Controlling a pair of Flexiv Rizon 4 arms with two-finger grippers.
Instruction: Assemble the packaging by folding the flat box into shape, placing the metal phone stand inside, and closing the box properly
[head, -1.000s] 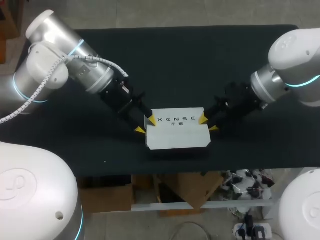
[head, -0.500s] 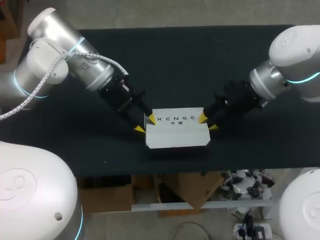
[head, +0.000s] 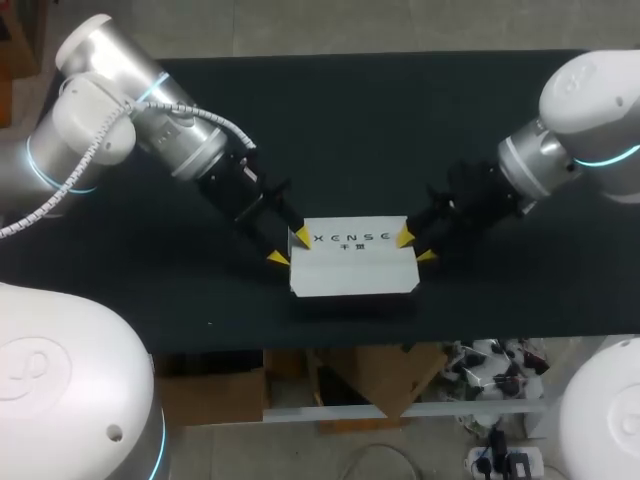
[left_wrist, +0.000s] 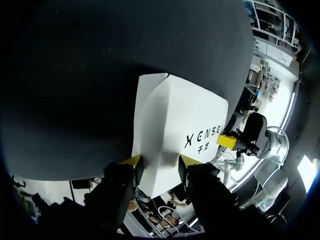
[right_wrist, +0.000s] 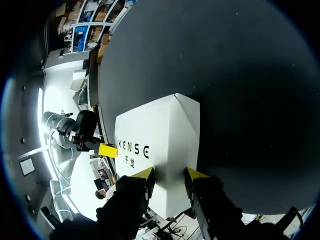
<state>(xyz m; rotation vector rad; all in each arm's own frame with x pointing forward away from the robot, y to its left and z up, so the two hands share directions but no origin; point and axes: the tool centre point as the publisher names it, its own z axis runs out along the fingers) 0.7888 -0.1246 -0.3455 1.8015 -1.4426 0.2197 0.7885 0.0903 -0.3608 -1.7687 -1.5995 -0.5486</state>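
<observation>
Two grippers flank one white box (head: 355, 262) in the head view. The box sits on the black table (head: 400, 120) near its front edge. My left gripper (head: 289, 248) is at the box's left end and my right gripper (head: 416, 247) at its right end. The box is already a shallow rectangular block with dark print on top and clipped front corners. The metal stand is not in sight (it may be inside, but nothing shows it).

From the left wrist view, the box's end lies right at that gripper and a diagonal crease runs across the smooth matt card. I cannot tell whether the gripper is clamping the card or only lying against it. My other arm's gripper shows at the far end.

The right wrist view mirrors this. The box's other end is against that gripper and a folded ridge leads away over the felt-like cloth. Here too I cannot tell whether it has a grasp.

The box looks like thin, light card. I judge it stiff along its folds but easy to dent mid-panel, and slick enough to slide. The safest hold is probably at the ends, close to the creased edges, with gentle pressure.
</observation>
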